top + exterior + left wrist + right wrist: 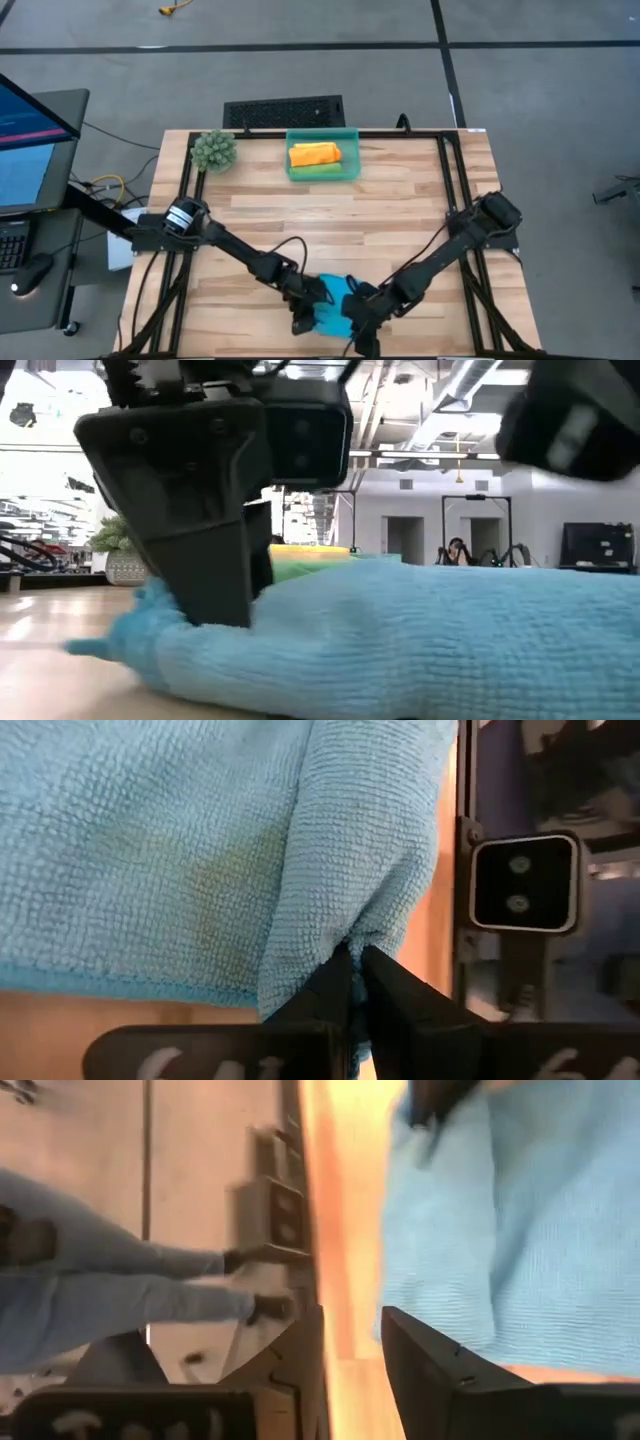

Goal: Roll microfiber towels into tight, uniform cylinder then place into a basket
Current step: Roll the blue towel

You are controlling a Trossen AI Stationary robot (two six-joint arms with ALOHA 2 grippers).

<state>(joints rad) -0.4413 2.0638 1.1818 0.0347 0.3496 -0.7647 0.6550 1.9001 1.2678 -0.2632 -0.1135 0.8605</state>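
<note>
Towel: we find the bright blue microfiber towel bunched at the wooden desk's near edge.
Left gripper: jaws clenched on its fold.
Right gripper: jaws released, beside it.
Basket: translucent teal plastic basket at the far edge holds orange and green rolls.

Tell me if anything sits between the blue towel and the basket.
Nothing visible does. The blue towel lies at the table's near edge, pinched by the left hand; bare wood runs up to the basket. The plant ball stands off to the side.
</note>
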